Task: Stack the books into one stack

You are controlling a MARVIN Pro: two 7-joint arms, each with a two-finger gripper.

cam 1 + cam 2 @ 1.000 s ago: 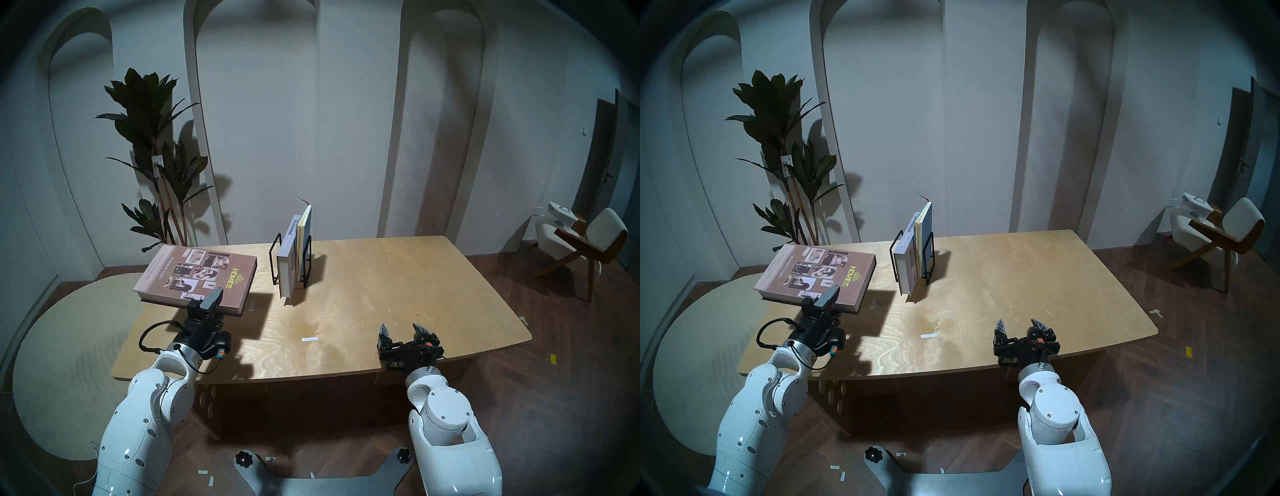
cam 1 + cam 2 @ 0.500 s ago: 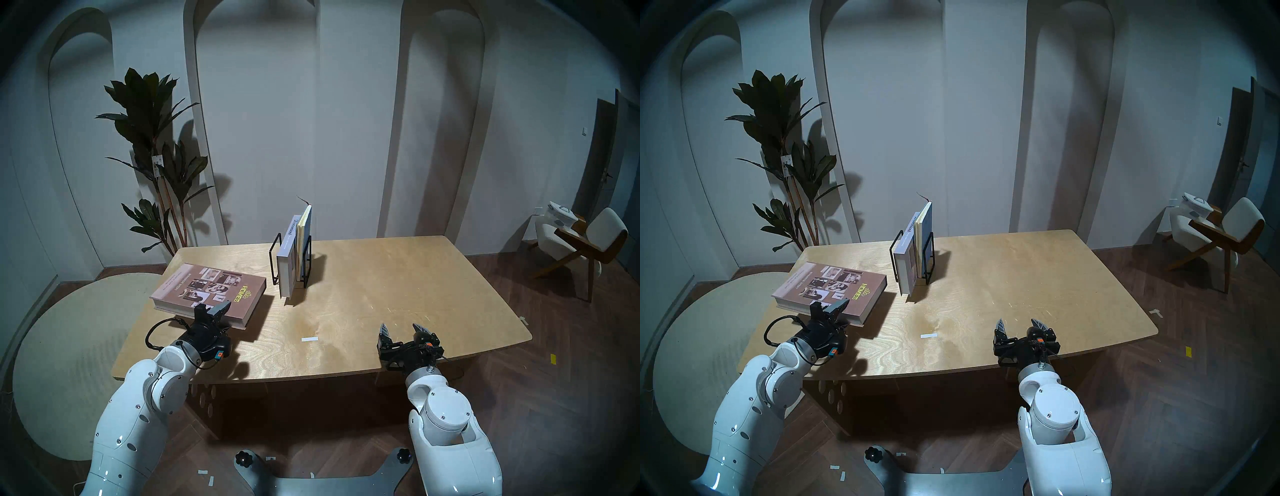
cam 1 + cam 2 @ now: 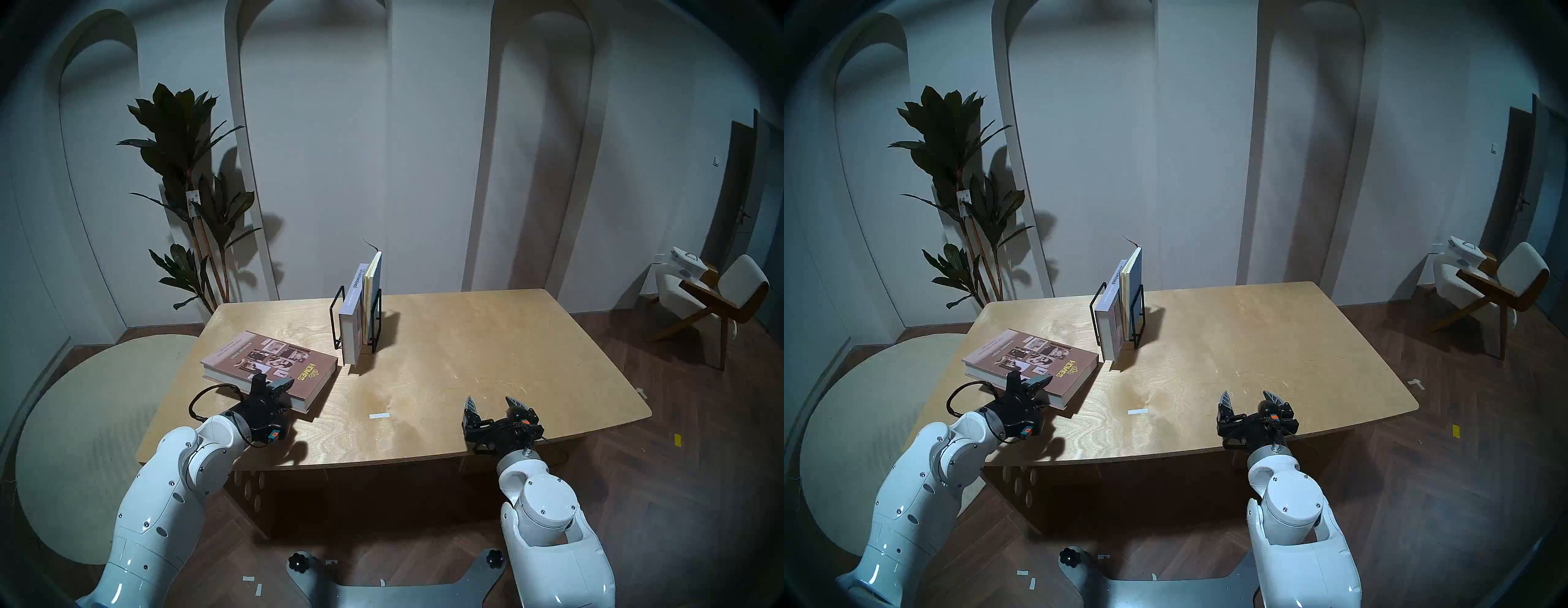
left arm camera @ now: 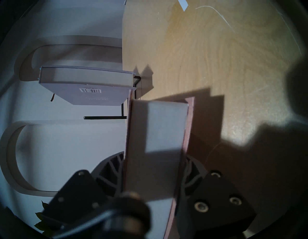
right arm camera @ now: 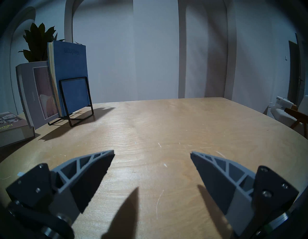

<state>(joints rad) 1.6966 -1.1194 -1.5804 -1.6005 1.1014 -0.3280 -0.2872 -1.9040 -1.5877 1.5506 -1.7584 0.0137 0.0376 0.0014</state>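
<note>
The thick brown book (image 3: 271, 365) (image 3: 1030, 361) with a photo-collage cover lies flat and low over the table's (image 3: 466, 361) left part. My left gripper (image 3: 282, 388) (image 4: 152, 166) is shut on its near edge. Whether the book rests fully on the wood I cannot tell. The lavender-grey book (image 3: 351, 322) (image 5: 33, 93) and the thin blue book (image 3: 375, 276) (image 5: 71, 70) stand upright in a black wire rack (image 3: 335, 322) just right of the brown one. My right gripper (image 3: 489, 401) (image 5: 152, 152) hovers open and empty near the front right edge.
A small white tape strip (image 3: 379, 416) lies on the table between the two arms. A tall plant (image 3: 191, 170) stands behind the table's left corner. A round rug (image 3: 85, 424) is on the floor at left and a chair (image 3: 712, 297) at far right.
My left arm has brought the brown book down and to the right, from raised over the table's far left corner to low beside the rack. The right arm has not moved.
</note>
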